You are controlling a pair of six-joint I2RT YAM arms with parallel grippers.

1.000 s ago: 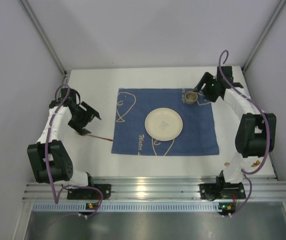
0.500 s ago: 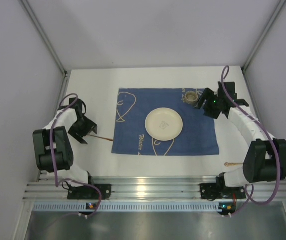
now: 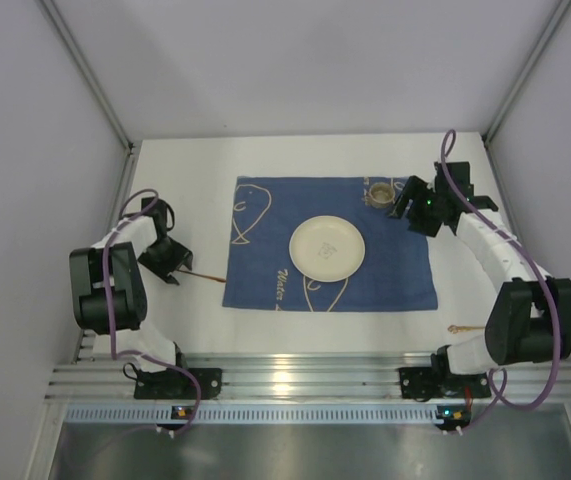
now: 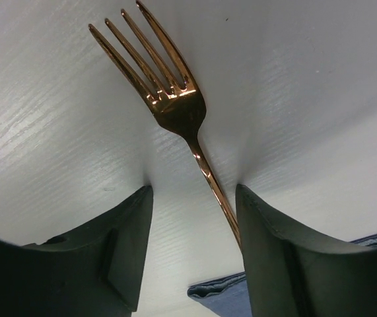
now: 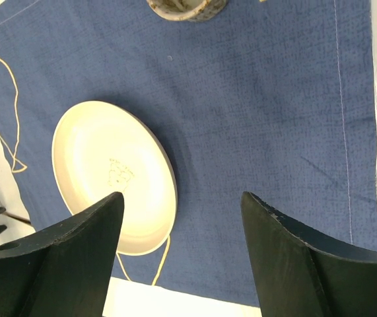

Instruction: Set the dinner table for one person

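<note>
A copper fork (image 4: 175,109) lies on the white dinner table (image 3: 190,165), left of the blue placemat (image 3: 405,270). My left gripper (image 4: 193,191) is low over the fork, open, its jaws straddling the handle, which runs close along the right finger (image 4: 274,251). From above, the left gripper (image 3: 168,260) covers the fork's head and the fork's handle (image 3: 208,277) pokes out toward the mat. A cream plate (image 3: 327,247) sits mid-mat and a small cup (image 3: 380,192) stands at the mat's back. My right gripper (image 3: 407,205) hovers open and empty just right of the cup, above the mat (image 5: 261,112).
A second thin utensil (image 3: 462,327) lies on the white table near the right arm's base. The plate (image 5: 112,175) and the cup (image 5: 187,6) show in the right wrist view. Grey walls close in the back and both sides.
My left gripper has dropped down over the fork and its jaws have narrowed around the handle. My right gripper has moved toward the front of the table, then stayed still.
</note>
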